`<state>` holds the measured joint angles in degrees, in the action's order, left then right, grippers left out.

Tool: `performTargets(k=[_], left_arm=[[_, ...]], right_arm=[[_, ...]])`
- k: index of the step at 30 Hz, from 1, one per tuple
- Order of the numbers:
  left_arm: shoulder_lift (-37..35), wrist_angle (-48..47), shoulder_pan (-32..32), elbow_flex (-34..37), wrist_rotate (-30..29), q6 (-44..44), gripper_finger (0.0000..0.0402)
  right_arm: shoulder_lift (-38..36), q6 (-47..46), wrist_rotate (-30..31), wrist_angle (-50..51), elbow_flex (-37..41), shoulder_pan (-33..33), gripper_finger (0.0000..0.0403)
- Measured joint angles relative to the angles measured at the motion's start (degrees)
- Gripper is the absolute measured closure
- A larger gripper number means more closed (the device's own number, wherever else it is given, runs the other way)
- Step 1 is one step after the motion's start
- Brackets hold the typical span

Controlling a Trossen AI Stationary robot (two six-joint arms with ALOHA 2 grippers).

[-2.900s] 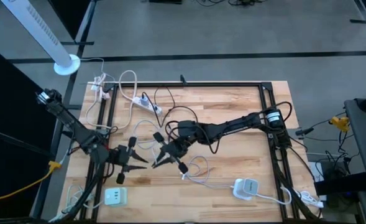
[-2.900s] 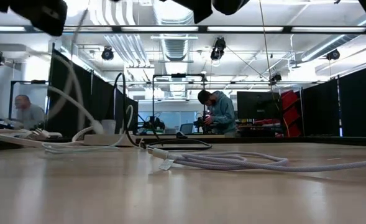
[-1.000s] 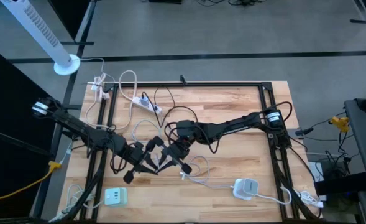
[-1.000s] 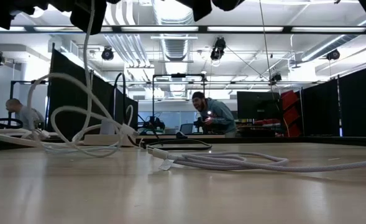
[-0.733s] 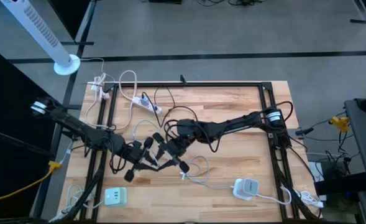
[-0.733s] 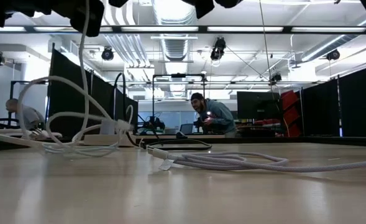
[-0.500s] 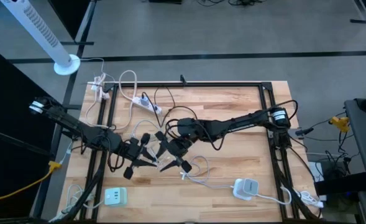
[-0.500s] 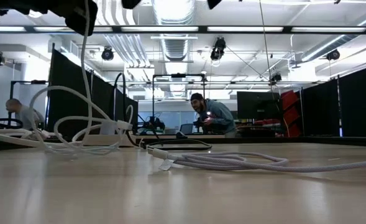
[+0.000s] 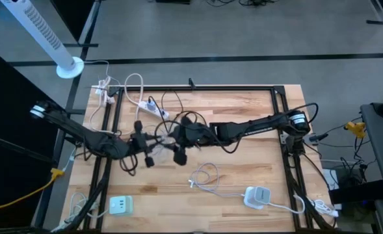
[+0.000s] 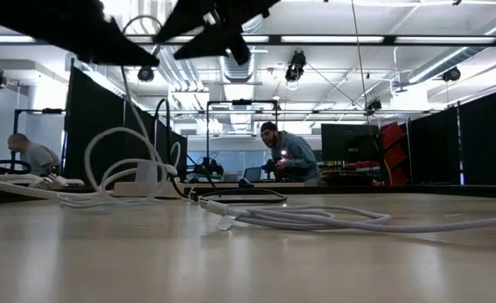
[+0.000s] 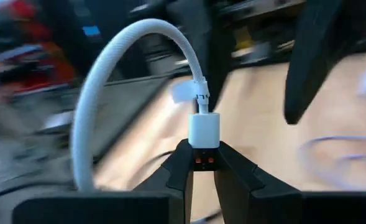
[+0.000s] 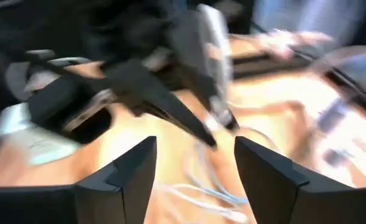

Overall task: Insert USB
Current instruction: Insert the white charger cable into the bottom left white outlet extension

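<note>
My left gripper (image 11: pixel 202 163) pinches the white USB plug (image 11: pixel 204 129) at table centre; my right gripper (image 12: pixel 195 163), at its three o'clock, stands open and empty. No readable labels.

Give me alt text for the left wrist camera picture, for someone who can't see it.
The left gripper pinches a small white USB plug between its dark fingertips, held above the light wooden table. A thick white braided cable arches up from the plug and curves down beside it. The background is blurred.
</note>
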<state>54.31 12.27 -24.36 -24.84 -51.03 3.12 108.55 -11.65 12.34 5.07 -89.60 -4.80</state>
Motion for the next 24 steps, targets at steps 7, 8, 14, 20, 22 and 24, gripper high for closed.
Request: performTargets(k=[7,8,14,20,22,24], left_arm=[[6.61,1.53,0.0,0.02,-16.18,-1.43,0.0363],[7.49,2.65,0.02,0.02,-16.92,-1.81,0.0363],[11.32,5.98,0.13,0.02,-17.92,-2.11,0.0363],[11.76,5.94,0.13,0.02,-20.5,-2.12,0.0363],[11.71,5.96,0.13,0.02,-20.48,-2.06,0.0363],[11.74,5.92,0.13,0.02,-20.48,-2.03,0.0363]], right_arm=[[1.07,-8.21,3.89,-2.74,0.0,1.65,0.0228],[1.56,-8.31,3.79,-4.2,0.0,1.8,0.0231],[4.8,-8.34,4.26,-10.81,0.0,2.85,0.0254],[5.73,-8.34,4.35,-11.02,0.02,3.85,0.0279],[5.86,-8.28,4.35,-10.98,0.02,3.94,0.0287],[5.92,-8.27,4.35,-10.95,0.02,4.03,0.0295]])
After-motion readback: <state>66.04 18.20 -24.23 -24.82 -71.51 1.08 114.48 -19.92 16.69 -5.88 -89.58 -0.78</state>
